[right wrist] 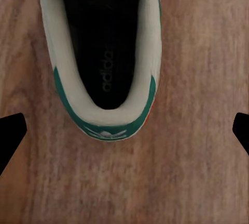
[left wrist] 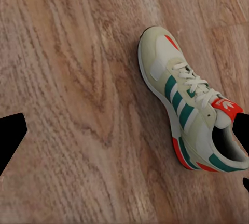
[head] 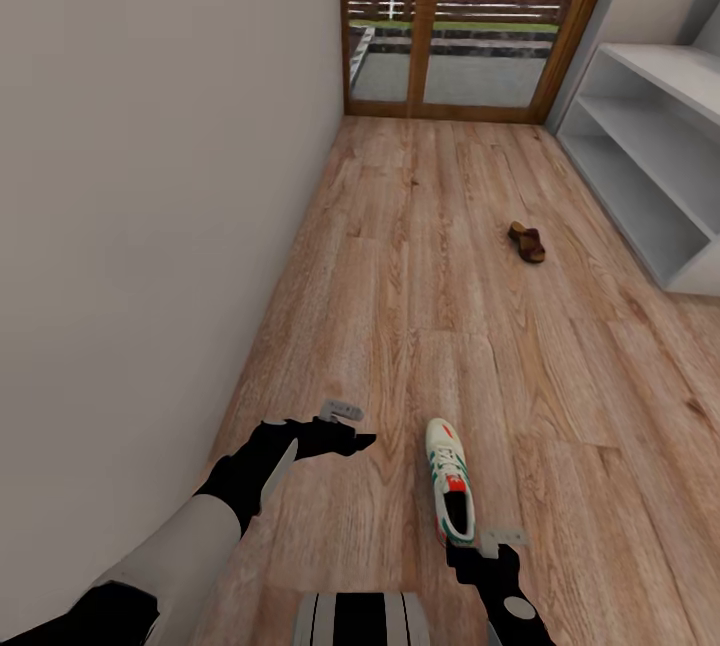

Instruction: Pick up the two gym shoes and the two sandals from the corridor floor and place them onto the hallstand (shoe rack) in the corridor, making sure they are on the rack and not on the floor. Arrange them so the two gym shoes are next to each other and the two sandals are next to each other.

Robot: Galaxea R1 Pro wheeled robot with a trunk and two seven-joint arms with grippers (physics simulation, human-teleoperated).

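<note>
R end effector point(head: 478, 548) open above gym shoe point(head: 450, 477) heel.

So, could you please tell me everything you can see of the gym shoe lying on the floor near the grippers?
The gym shoe is a white lace-up sneaker with green side stripes, red-orange toe and tongue patches, a green heel collar and a dark insole printed with a brand name. It looks like leather and mesh. It rests upright on its sole on the wood-grain floor, toe pointing away from the robot. The right gripper hangs open just behind its heel; nothing grips it.
</note>
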